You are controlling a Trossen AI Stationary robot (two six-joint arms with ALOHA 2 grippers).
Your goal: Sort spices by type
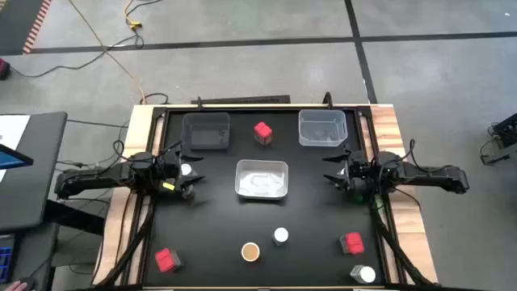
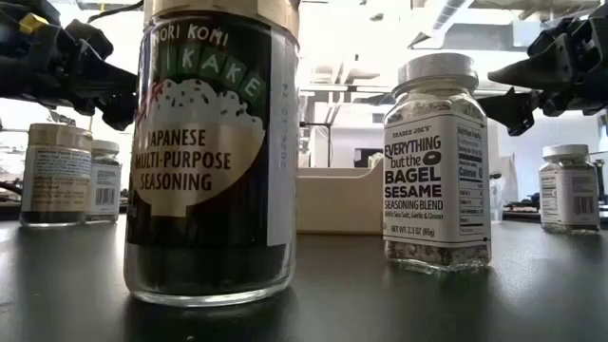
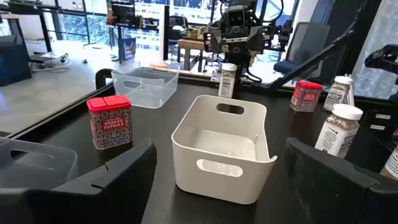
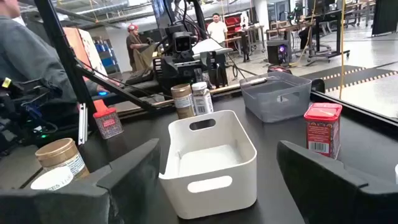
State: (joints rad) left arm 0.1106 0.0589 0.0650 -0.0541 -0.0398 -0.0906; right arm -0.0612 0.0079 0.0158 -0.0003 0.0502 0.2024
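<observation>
- Hovering: left end effector point(image 1: 191, 179) at 9 o'clock on the black surface point(image 1: 307, 218), fingers spread with nothing between them; two jars sit right beside it, a white-lidded one point(image 1: 187, 170) and a brown-topped one point(image 4: 182, 101), seen in the right wrist view.
- Right end effector point(image 1: 333, 176) at 3 o'clock, also spread and empty; a white-lidded jar point(image 3: 227, 79) stands just in front of it in the left wrist view.
- White bin point(image 1: 262, 179) at centre between the two; dark tray point(image 1: 205, 130) at 11 o'clock, clear tray point(image 1: 322, 127) at 1 o'clock; all look empty.
- Red tins: one point(image 1: 262, 132) at 12 o'clock between the trays, one point(image 1: 166, 259) at 7 o'clock, one point(image 1: 351, 242) at 4 o'clock.
- Furikake jar point(image 1: 250, 252) and bagel-seasoning jar point(image 1: 280, 235) at 6 o'clock; another white-lidded jar point(image 1: 363, 275) at 5 o'clock.
- Handling, my read: jars look like glass, so rigid, smooth, breakable, light to moderate weight. Grip across the body below the lid, on the label for friction; keep upright, since tall and narrow means easy to tip.
- Red tins look rigid and light, flat-sided. Clamp on two opposite flat faces, not corners or the flip lid.
</observation>
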